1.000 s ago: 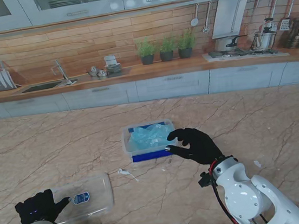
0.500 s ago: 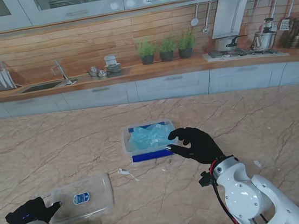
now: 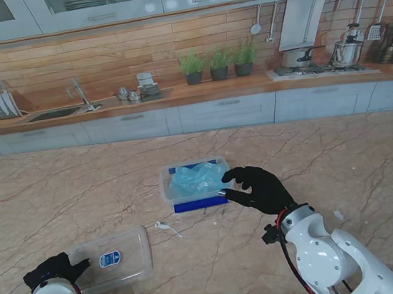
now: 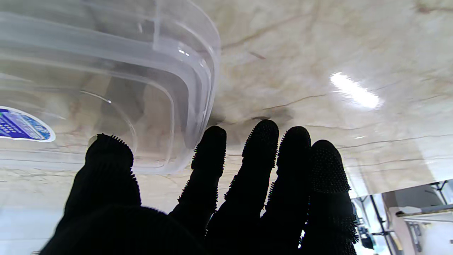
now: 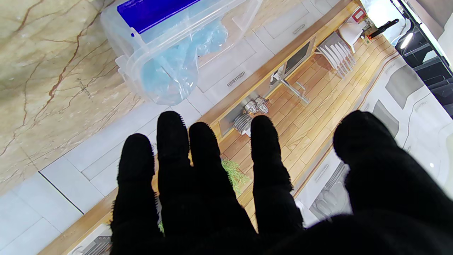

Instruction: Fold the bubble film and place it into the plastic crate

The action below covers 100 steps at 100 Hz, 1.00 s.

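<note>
Bubble film [image 3: 195, 178], pale blue and crumpled, is lying inside the plastic crate [image 3: 170, 193] at the middle of the marble surface [image 3: 340, 151]. The right hand [image 3: 259, 189] is hovering just beside the crate's right rim, its fingers [image 5: 172, 141] spread and gripping nothing. Near the left corner, the left hand [image 3: 52, 269] is resting beside the clear lid [image 3: 113, 259], fingers [image 4: 263, 148] extended side by side, thumb apart, nothing held

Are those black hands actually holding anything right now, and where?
Nothing is held. The left hand lies spread beside the clear lid; the right hand hovers open by the plastic crate containing the bubble film.
</note>
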Motion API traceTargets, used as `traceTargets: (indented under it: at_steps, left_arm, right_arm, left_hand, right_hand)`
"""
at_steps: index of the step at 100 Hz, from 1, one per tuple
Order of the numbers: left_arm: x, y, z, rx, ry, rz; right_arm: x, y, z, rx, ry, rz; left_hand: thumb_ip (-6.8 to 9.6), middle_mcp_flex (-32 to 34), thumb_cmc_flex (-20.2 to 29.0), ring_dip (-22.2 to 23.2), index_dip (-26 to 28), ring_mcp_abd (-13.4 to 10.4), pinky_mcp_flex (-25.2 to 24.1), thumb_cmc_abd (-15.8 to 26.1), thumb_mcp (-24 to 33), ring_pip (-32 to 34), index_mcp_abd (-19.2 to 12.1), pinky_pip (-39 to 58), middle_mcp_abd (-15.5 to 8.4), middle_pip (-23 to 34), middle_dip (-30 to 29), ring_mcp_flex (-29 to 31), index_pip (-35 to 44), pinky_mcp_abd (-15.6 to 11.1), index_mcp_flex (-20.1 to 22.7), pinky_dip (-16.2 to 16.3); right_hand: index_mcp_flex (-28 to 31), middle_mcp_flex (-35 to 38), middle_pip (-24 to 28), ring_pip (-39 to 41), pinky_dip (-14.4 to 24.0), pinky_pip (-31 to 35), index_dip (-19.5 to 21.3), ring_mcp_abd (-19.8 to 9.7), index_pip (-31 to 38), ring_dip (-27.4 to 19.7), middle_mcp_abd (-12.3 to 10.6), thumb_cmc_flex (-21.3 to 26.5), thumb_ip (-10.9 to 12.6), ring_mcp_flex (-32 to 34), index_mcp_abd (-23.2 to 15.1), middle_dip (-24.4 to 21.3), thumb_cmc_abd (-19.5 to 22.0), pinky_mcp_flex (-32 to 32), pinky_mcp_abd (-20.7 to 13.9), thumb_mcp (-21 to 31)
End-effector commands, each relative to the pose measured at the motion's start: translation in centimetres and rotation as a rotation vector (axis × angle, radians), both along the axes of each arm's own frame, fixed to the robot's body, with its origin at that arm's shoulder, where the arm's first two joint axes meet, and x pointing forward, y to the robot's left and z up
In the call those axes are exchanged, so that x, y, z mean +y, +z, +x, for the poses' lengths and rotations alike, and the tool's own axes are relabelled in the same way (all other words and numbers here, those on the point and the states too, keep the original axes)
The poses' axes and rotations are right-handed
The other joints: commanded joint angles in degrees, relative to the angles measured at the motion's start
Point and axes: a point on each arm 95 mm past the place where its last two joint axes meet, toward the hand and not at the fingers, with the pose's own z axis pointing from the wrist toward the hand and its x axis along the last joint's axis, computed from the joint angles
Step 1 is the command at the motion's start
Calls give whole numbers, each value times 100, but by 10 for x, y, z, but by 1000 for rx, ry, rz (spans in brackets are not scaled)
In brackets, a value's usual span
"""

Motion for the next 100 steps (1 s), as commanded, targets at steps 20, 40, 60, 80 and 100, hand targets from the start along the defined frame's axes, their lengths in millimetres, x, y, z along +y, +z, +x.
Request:
traceTargets:
  at_steps: [20,40,60,80,100]
  left_arm:
    - [-25,-7,7,94,-82,-47]
    - [-44,-3,13,118,-156,-56]
    - [-61,1,16,122,-202,-65]
    - [-76,6,17,124,-253,-66]
    - [-92,7,20,137,-298,-81]
  right_arm:
    - [-7,10,-8,-26,18,36]
    - [-14,17,-19,12,86,-30]
    - [-16,11,-29,92,140,-155]
    - [-18,1,-31,227,153,-221]
    - [-13,-10,-25,359,142,-230]
  left_hand:
    - [166,436,433,330,99,29,276,-401,100,363,-431,404,-585,247,177,342,292,58,311,198]
    - [164,540,476,431,143,2,350,-439,118,430,-488,448,-629,334,272,432,432,92,395,231]
    - [155,500,558,649,145,39,362,-537,173,573,-501,506,-610,466,461,412,494,91,368,302]
    - [149,478,621,701,129,22,332,-609,215,556,-525,506,-605,454,507,395,507,76,348,356]
    - [140,460,629,726,92,10,312,-633,258,518,-497,478,-604,427,529,382,497,52,320,387]
  right_hand:
    - [237,254,-74,14,159,-89,88,66,-62,69,71,9,237,131,29,-8,387,45,36,-116]
    - [789,816,441,880,517,912,391,236,322,473,171,-4,238,609,150,257,565,442,18,-210]
    - [1386,1272,1191,1851,736,1959,860,287,646,864,316,-45,264,1103,385,659,683,729,137,-264]
    - [1747,1651,1718,2649,965,2845,1052,404,724,1087,600,-49,257,1611,512,907,868,1091,219,-368]
    - [1589,1780,2341,3516,1163,3654,1148,263,524,1305,743,-122,237,1981,718,1320,1051,1435,-2,-507]
